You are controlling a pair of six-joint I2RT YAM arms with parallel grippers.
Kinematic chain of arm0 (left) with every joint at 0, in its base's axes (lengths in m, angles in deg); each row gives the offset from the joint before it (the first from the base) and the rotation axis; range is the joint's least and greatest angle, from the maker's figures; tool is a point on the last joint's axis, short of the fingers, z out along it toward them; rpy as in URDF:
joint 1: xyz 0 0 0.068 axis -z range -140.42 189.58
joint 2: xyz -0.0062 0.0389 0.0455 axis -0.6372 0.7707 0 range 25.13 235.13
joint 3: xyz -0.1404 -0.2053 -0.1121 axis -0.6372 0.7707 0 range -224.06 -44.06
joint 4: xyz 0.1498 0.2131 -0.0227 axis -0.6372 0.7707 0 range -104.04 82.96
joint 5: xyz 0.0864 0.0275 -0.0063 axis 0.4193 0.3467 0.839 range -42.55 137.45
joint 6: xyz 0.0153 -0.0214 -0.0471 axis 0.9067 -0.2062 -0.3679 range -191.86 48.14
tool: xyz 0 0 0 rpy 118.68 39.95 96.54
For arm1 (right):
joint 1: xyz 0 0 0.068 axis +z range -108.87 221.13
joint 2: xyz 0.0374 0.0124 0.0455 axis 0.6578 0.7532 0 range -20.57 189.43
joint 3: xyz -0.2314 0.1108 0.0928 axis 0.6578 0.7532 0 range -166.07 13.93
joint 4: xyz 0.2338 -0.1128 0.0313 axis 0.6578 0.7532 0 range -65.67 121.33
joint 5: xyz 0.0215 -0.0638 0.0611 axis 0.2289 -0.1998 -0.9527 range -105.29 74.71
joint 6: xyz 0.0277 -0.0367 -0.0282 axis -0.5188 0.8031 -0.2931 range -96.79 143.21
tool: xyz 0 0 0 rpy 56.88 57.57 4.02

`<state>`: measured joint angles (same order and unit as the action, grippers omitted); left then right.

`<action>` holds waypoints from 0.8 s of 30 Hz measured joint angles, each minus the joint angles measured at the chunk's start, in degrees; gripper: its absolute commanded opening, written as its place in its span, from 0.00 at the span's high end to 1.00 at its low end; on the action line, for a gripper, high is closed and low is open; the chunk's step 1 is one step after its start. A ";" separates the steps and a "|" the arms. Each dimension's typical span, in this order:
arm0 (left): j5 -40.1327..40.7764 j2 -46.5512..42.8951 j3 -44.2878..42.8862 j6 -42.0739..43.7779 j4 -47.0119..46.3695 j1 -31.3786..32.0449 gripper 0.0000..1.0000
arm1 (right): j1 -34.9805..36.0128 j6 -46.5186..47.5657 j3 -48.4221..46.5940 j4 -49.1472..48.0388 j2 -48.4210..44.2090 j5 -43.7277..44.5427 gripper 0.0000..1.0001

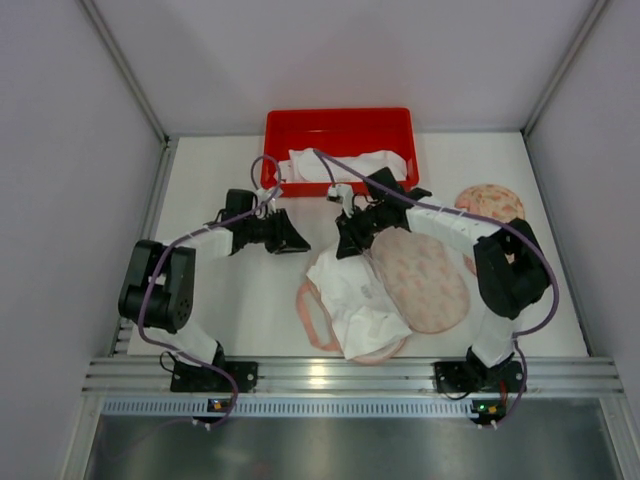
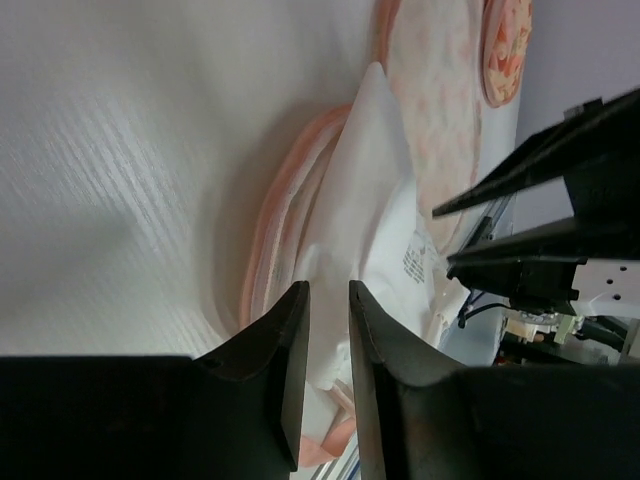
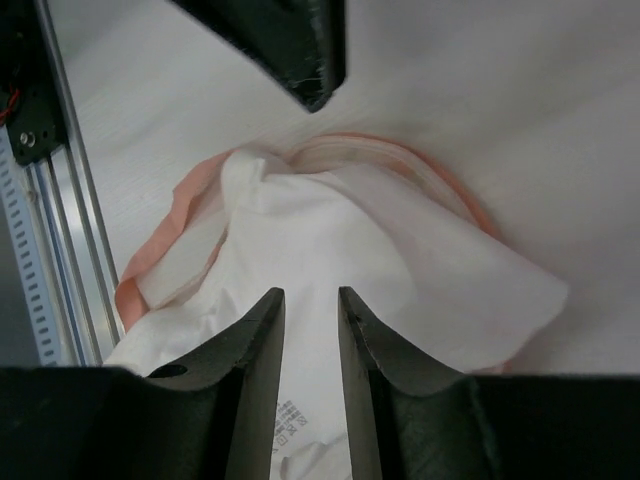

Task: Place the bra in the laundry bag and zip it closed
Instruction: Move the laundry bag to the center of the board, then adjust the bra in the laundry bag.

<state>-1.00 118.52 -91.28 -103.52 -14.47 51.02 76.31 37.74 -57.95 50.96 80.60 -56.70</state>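
Your peach-trimmed white fabric bra (image 1: 355,305) is lying crumpled on the white wood-grain table (image 1: 230,300), towards the near edge and between the two arms. It is sitting outside the pink mottled oval laundry bag (image 1: 425,280), whose left edge is touching the bra's right side. A second round pink mottled piece (image 1: 490,200) is lying just behind the bag, near the right arm.

Your right gripper (image 1: 348,245) is hovering over the far edge of the bra. In its wrist view the black fingers (image 3: 255,350) are standing a narrow gap apart with the white fabric (image 3: 350,230) showing below and nothing pinched between them. Your left gripper (image 1: 295,240) is pointing towards the bra from the left, just beside the right one. Its fingers (image 2: 290,350) are likewise parted by a slim gap and gripping nothing.

Behind both grippers, a red rectangular plastic bin (image 1: 340,120) is sitting at the far side of the table, holding crumpled white cloth (image 1: 350,165). A silver aluminium rail (image 1: 340,375) is running along the near edge.
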 measured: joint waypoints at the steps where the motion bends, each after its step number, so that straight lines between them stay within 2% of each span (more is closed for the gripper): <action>1: 0.09 0.59 0.00 -0.02 -0.07 0.50 0.72 | -1.29 -1.20 -0.68 -0.28 1.07 -0.37 0.69; 7: 0.50 4.92 -0.59 -0.22 -0.04 3.72 0.68 | -7.91 -4.74 -1.31 -0.35 3.56 -0.24 0.55; 9: 0.46 5.99 -0.90 -0.39 -0.02 4.83 0.68 | -8.50 -4.90 -1.33 -0.24 3.74 -0.07 0.54; 13: -0.22 7.06 -1.60 -0.87 -0.26 6.43 0.66 | -8.68 -4.85 -2.01 0.09 5.22 0.00 0.43; 14: -0.39 7.21 -1.70 -1.11 -0.50 6.60 0.75 | -8.72 -4.92 -2.47 0.26 5.95 0.00 0.39; 17: -1.25 7.52 -1.81 -1.68 -1.11 6.73 0.86 | -8.98 -5.90 -4.76 0.57 8.50 -0.20 0.35; 20: -1.90 7.52 -2.21 -1.66 -1.55 6.73 0.93 | -9.57 -6.88 -6.10 0.79 10.38 -0.72 0.35; 21: -2.08 7.52 -2.38 -1.70 -1.73 6.73 0.98 | -9.81 -7.30 -6.40 0.79 10.69 -0.94 0.35; 24: -2.80 7.50 -3.06 -1.60 -2.27 6.73 1.00 | -10.47 -8.15 -6.69 0.85 10.97 -2.08 0.35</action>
<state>-3.80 126.02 -94.34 -105.12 -16.74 57.76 65.84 29.58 -64.64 51.81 91.57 -58.77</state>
